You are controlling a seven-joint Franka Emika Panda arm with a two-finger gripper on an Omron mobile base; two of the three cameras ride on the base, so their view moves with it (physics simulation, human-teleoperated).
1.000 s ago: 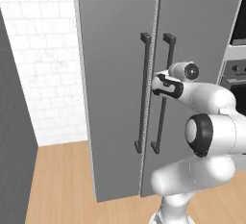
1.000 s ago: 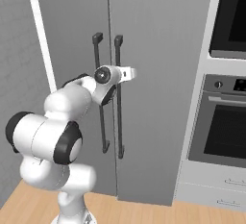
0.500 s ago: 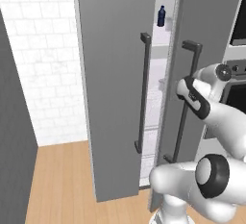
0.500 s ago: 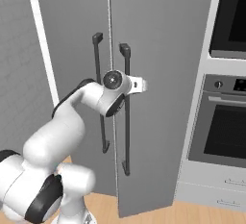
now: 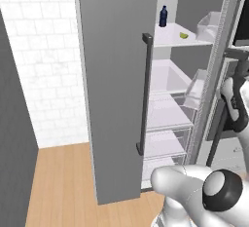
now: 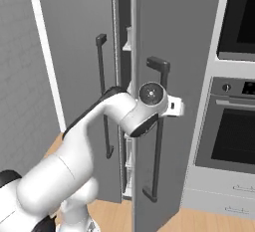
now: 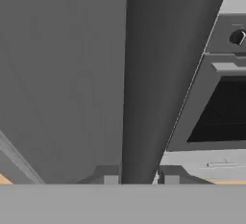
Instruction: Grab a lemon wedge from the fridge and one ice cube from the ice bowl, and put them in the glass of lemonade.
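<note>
Far to the left of my pincer stood a white brick wall (image 5: pixel 46 60) above a wooden floor (image 5: pixel 58 182). Nearer, still to its left, the fridge (image 5: pixel 114 85) had its left door shut, the long dark left handle (image 5: pixel 145 94) upright on it. Between that door and my pincer the fridge stood open, showing white shelves (image 5: pixel 168 111) and clear drawers (image 5: pixel 165 143). On the top shelf, well above and to the left of my pincer, a dark blue bottle (image 5: pixel 164 16) stood upright at the back, and the lemon wedge (image 5: pixel 184 35) lay just to its right, apart from it, a tiny yellow-green piece on the bare shelf. Clear door bins (image 5: pixel 197 85) hung on the inside of the swung-out right door (image 6: pixel 172 76).

My pincer (image 7: pixel 140 180) was clamped on the right door's handle (image 7: pixel 153 74): in the hand view the dark bar ran straight up from between my two fingertips (image 7: pixel 111 179), one on each side of it. In the right base view my wrist sat against that same bar (image 6: pixel 160 131), about midway down it, with the door (image 6: pixel 172 76) pulled out toward me.

To the right of my pincer was the black oven (image 6: pixel 236 131), its dark window (image 7: pixel 218 110) and a knob (image 7: pixel 237 37) beside the door edge, with a pale drawer front (image 6: pixel 224 203) below.
</note>
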